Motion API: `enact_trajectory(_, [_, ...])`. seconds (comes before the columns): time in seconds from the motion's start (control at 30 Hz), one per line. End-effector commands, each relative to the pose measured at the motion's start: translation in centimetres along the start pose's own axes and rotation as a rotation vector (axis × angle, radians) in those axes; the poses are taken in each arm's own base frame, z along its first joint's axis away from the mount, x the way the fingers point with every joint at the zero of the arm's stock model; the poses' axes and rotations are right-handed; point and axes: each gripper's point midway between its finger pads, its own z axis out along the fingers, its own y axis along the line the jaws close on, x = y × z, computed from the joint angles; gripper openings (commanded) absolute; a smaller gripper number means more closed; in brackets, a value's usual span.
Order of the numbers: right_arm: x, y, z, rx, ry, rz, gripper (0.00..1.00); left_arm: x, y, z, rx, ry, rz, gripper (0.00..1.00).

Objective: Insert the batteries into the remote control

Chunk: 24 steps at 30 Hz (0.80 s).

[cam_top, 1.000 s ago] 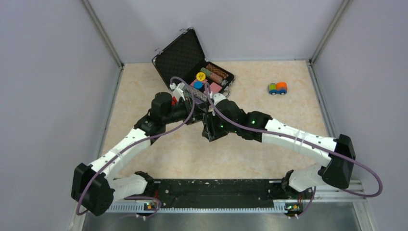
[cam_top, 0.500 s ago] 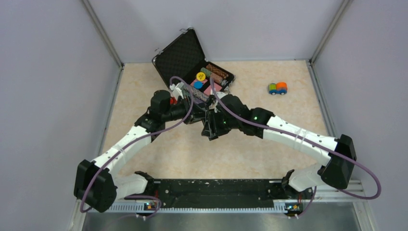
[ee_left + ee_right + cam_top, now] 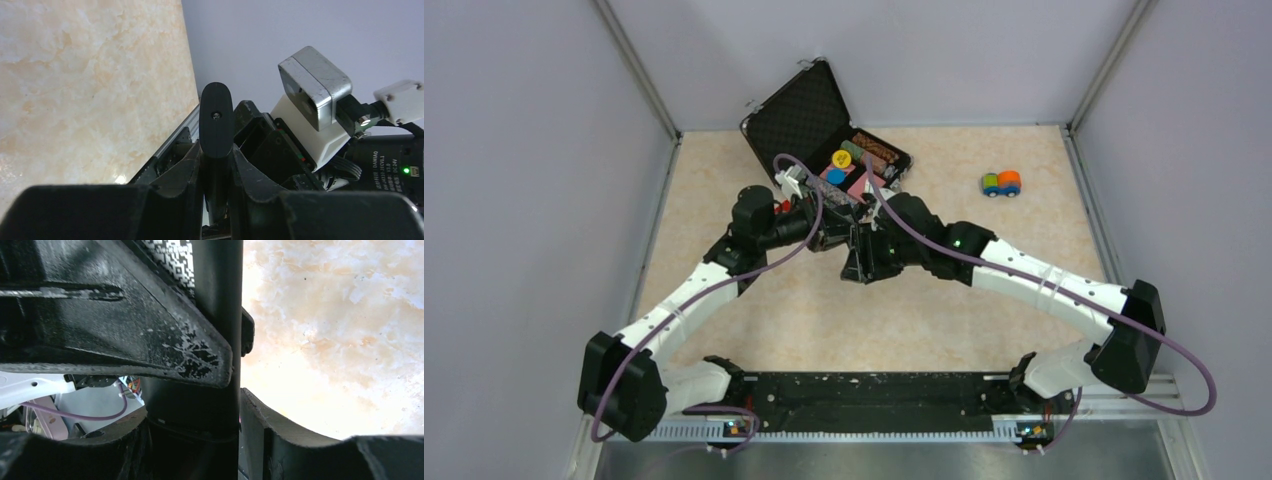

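Observation:
The remote control is a slim black bar held off the table where my two grippers meet mid-table. My left gripper is shut on it, with the remote's rounded end sticking out past the fingers. My right gripper is open around the same remote from the other side, and a left finger crosses in front of it. In the top view the left gripper and right gripper touch, and the remote is hidden between them. The batteries are out of view.
An open black foam-lined case with coloured poker chips stands just behind the grippers. A small toy car sits at the back right. Walls enclose the table on three sides.
The left gripper, still shut on the remote, has shifted slightly towards the case. The left wrist has risen a little.

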Motion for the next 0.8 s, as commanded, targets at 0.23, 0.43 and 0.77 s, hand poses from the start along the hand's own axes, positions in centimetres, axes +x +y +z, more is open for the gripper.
enact_trajectory(0.23, [-2.9,1.1,-1.9,-0.035,-0.093,0.051,0.57,-0.9,-2.2,-0.7,0.096,-0.03,0.01,0.0])
enact_trajectory(0.43, [-4.1,2.4,-3.1,-0.09,-0.122,0.056,0.74,-0.9,-1.4,-0.7,0.075,-0.034,0.009,0.0])
enact_trajectory(0.77, [-4.7,3.3,-4.4,-0.17,-0.144,0.094,0.82,-1.4,-1.2,-0.7,0.066,-0.048,0.007,0.0])
